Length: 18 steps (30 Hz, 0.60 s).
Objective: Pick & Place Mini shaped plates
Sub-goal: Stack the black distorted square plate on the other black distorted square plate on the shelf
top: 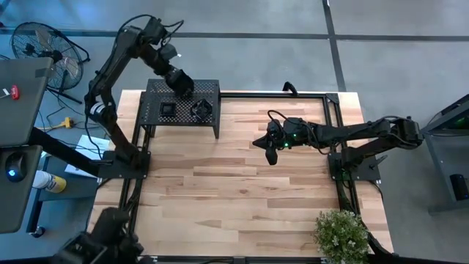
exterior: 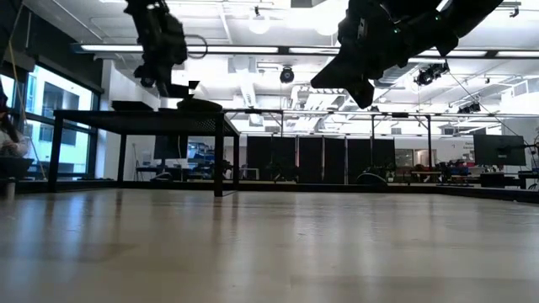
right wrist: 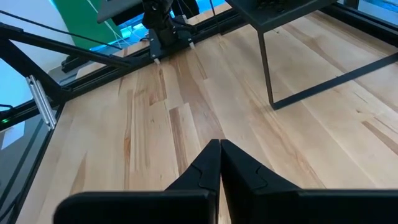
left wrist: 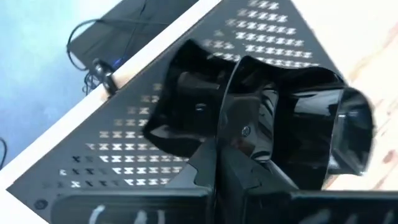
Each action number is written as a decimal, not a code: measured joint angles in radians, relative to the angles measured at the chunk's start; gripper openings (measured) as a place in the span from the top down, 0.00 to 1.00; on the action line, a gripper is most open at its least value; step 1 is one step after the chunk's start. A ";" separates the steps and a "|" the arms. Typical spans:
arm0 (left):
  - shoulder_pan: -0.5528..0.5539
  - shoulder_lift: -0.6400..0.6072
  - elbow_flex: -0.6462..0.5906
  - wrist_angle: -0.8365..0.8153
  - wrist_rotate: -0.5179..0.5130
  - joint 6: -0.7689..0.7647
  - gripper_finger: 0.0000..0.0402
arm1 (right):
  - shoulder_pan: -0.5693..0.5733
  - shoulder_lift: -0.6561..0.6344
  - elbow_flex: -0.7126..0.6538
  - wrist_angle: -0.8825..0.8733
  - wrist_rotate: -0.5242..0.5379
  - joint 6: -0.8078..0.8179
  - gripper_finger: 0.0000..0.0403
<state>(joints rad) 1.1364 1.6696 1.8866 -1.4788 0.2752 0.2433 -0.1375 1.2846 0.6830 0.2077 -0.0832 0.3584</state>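
Plates (left wrist: 261,124) fill the left wrist view: we see glossy black dishes, at least two, one behind another, with the left gripper (left wrist: 231,163) shut and empty just above them. They sit over the perforated rack (left wrist: 124,143); we cannot tell in this view whether the nearest one rests on it or is just above it.

From above, we take the table (top: 234,198) as our clock face, 12 o'clock at the far edge. Nearest us, at 5 o'clock, a plant (top: 341,233) stands at the table's corner. Around the centre, slightly toward 2 o'clock, our right gripper (top: 270,155) hovers above bare wood with its fingers (right wrist: 239,165) pressed together, holding nothing. Its arm reaches in from 3 o'clock.

Farther off, at 11 o'clock, the rack (top: 183,108) stands on thin legs. Two plates lie on its top: a square one (top: 168,109) and a wavy-edged one (top: 201,110) beside it, apart from each other. The left gripper (top: 184,86) hangs over the rack's far edge, its arm rising from the base at 9 o'clock.

Level with the table, we see the rack (exterior: 139,118) as a dark bench with low plate shapes on it, the left gripper (exterior: 168,80) just above them and the right gripper (exterior: 362,88) high on the other side.
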 joint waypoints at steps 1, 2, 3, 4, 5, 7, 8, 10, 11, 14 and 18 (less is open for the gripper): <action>0.015 0.010 -0.001 0.001 0.001 0.010 1.00 | 0.000 0.000 0.000 0.000 0.000 0.000 0.99; 0.026 0.017 -0.001 0.008 0.001 0.015 1.00 | 0.000 0.000 0.000 0.000 0.000 0.000 0.99; 0.035 0.022 -0.001 0.015 0.005 0.023 1.00 | 0.000 0.000 0.000 0.000 0.000 0.000 0.99; 0.041 0.028 -0.001 0.015 0.007 0.035 1.00 | 0.000 0.000 0.000 0.000 0.000 0.000 0.99; 0.046 0.033 -0.001 0.013 0.005 0.042 1.00 | 0.000 0.000 0.000 0.000 0.000 0.000 0.99; 0.051 0.044 -0.001 0.015 0.003 0.049 1.00 | 0.000 0.000 0.000 0.000 0.000 -0.002 1.00; 0.049 0.049 -0.001 0.017 0.002 0.049 1.00 | 0.000 0.000 0.000 0.000 0.000 -0.004 1.00; 0.048 0.057 -0.001 0.024 -0.005 0.049 1.00 | 0.000 0.000 0.000 0.000 0.000 -0.009 0.99; 0.048 0.061 -0.001 0.033 -0.023 0.047 0.99 | 0.000 0.000 0.000 0.000 0.001 -0.013 0.99; 0.048 0.070 -0.001 0.055 -0.049 0.042 0.98 | 0.000 0.000 0.000 0.000 0.001 -0.019 0.98; 0.048 0.069 -0.001 0.062 -0.049 0.041 0.91 | 0.000 0.000 0.000 0.000 0.001 -0.020 1.00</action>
<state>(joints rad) 1.1843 1.7386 1.8858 -1.4172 0.2259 0.2843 -0.1375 1.2846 0.6830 0.2079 -0.0822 0.3388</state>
